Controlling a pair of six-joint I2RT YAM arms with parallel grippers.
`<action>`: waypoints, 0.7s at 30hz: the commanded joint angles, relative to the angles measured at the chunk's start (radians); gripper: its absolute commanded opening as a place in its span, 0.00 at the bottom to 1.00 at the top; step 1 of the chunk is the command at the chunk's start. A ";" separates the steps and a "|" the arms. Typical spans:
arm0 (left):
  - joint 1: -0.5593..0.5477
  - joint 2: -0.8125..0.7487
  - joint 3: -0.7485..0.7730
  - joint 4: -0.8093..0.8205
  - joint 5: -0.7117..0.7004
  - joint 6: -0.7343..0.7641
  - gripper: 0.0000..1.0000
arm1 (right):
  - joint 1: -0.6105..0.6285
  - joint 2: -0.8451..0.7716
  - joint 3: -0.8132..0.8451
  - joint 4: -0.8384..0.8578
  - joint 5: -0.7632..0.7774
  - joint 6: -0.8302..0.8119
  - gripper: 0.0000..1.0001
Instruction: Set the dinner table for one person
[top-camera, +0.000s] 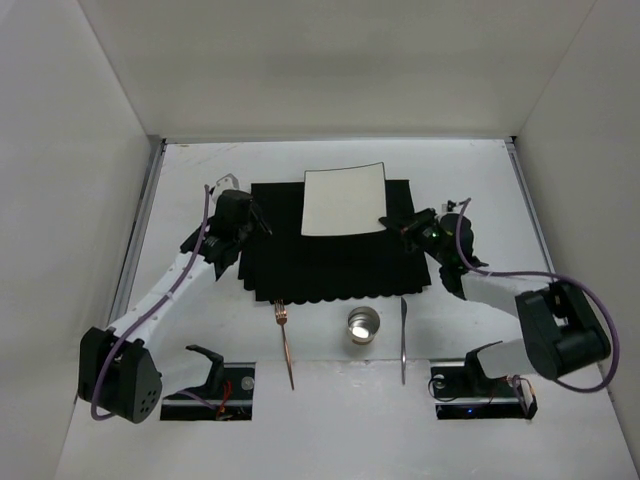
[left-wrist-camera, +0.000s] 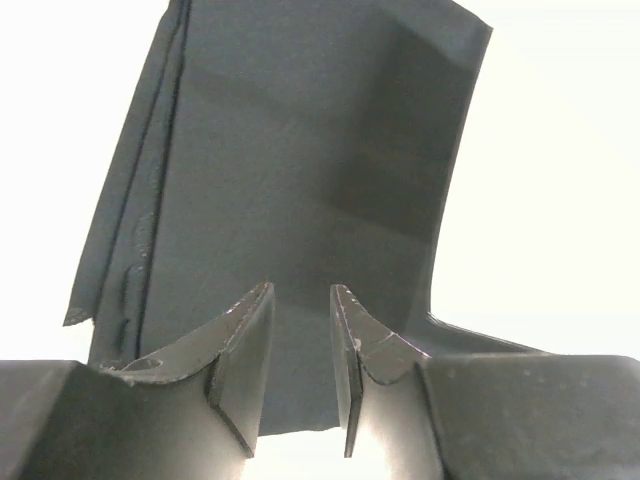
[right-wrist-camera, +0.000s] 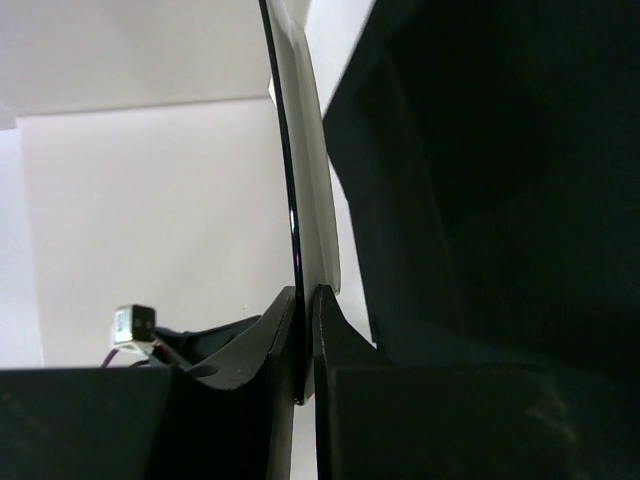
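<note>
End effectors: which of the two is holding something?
The right end effector, closed on the edge of the white plate; the left end effector is open over the black placemat.

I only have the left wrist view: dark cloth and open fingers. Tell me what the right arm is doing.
Observer: The right gripper is shut on the white plate, at its near right corner.
Operator: Give me the plate's position.
Observer: It overlaps the far edge of the black placemat, around the middle.
Operator: Now report the cutlery.
Observer: A fork, a cup and a knife sit in a row on the dinner table, on the arms' side of the placemat, fork leftmost.
</note>
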 joint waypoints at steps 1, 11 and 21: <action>0.005 -0.043 0.026 -0.042 -0.002 0.034 0.27 | 0.006 0.046 0.082 0.412 -0.009 0.075 0.03; 0.002 -0.063 0.015 -0.056 -0.033 0.037 0.27 | 0.009 0.173 0.050 0.418 -0.082 0.075 0.03; 0.007 -0.069 0.004 -0.060 -0.045 0.037 0.27 | 0.023 0.267 0.067 0.455 -0.161 0.076 0.04</action>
